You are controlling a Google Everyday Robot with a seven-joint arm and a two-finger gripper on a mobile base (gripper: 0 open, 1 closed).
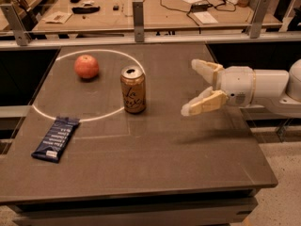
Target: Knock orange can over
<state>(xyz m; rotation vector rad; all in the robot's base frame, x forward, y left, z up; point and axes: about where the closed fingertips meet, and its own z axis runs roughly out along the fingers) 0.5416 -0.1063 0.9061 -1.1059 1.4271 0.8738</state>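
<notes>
In the camera view, the orange can (133, 89) stands upright on the counter (188, 164), on the rim of a painted white circle (51, 119). The tool (190, 87) hangs above the counter to the right of the can, apart from it. Its two fingers are spread wide and hold nothing.

I see some risks. A push that lands low on the can may only slide it over the smooth counter and not tip it. A push too far to one side may slip off the round wall. A long sweep could send the can against the apple (86, 66).

The can is slim, shiny metal with a silver top. The apple is round and matte. The dark blue packet (56, 138) is flat and glossy.
</notes>
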